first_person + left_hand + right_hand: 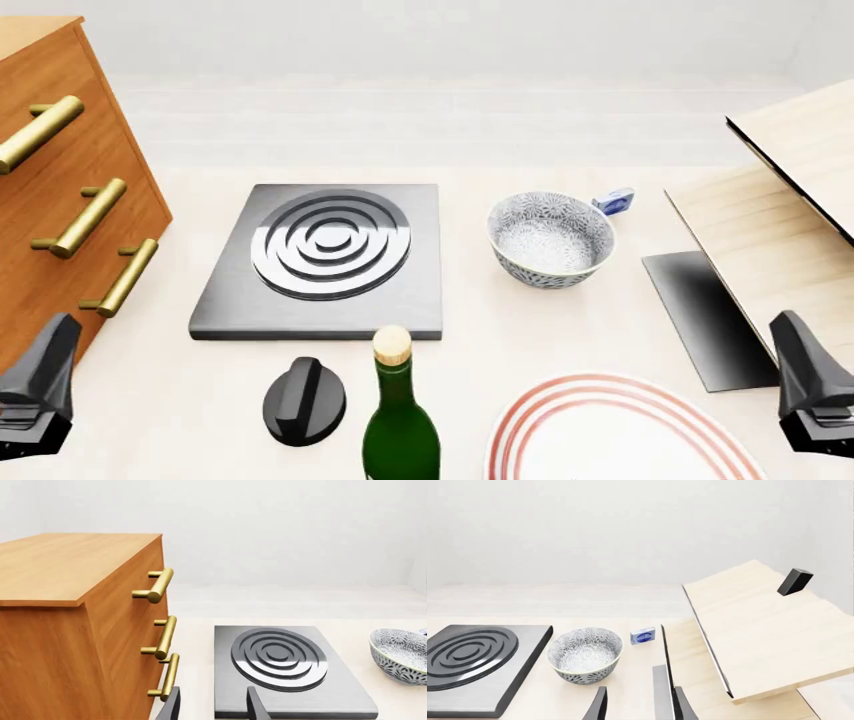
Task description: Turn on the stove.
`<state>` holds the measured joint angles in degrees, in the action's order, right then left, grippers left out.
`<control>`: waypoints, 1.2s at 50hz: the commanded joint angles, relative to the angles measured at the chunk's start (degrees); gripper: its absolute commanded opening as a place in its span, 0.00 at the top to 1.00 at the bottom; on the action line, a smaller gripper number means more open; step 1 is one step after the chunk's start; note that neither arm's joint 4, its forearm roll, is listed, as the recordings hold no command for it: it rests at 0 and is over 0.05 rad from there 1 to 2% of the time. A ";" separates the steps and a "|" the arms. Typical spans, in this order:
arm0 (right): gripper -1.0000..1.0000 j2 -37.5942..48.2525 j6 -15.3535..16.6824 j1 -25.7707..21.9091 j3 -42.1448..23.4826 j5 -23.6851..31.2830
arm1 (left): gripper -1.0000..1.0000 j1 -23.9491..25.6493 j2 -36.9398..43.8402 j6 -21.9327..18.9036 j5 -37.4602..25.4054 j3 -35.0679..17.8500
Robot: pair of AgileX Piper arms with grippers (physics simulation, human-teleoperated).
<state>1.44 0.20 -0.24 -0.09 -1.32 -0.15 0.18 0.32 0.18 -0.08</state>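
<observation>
Stove [400,290] sits flat on the table [561,130], its ringed burner [330,245] facing up, beside a wooden chest of drawers [80,160] with 3 brass handles. Its black oval knob [304,401] lies apart, just in front of the plate and next to a green bottle [400,425]. A patterned bowl [550,240] stands to the stove's right. Both grippers, left [212,707] and right [639,707], hang low near the table's front edge with jaws parted and nothing between them.

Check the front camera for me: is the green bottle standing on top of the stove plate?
No. The green bottle stands on the table in front of the stove plate, right beside the black knob.
</observation>
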 commanded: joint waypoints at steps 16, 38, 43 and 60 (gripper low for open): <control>0.00 -1.38 0.33 0.22 -0.53 1.84 | 0.00 0.52 4.52 -6.31 -3.27 -4.91; 0.00 -1.42 0.26 0.22 -1.25 2.63 | 0.00 9.13 25.35 -2.40 -17.84 -25.08; 0.00 -1.41 0.23 0.22 -1.18 2.58 | 0.00 11.98 28.53 1.52 -21.45 -27.85; 0.00 -1.40 0.18 0.23 -0.90 2.30 | 0.00 19.09 32.23 1.36 -24.84 -30.82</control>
<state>0.04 0.40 -0.02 -1.13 1.10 14.93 28.92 1.93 -22.68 -28.23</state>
